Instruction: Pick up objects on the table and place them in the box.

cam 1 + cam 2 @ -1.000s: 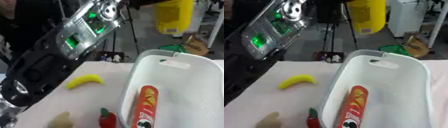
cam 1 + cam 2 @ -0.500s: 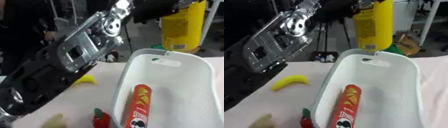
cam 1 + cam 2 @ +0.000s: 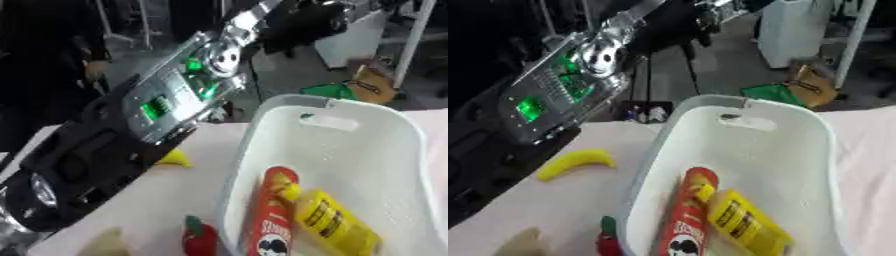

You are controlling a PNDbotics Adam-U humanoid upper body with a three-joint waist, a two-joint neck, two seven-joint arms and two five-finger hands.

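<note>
White box at 3 o'clock holds red chip can w/ yellow bottle beside it. Banana on table at 9. Left hand up at 12, fingers: can't tell.

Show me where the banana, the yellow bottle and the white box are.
banana (image 3: 576,163), right eye view, middle of its curved body.
yellow bottle (image 3: 741,225), right eye view, on its label.
white box (image 3: 826,150), right eye view, right rim.
</note>
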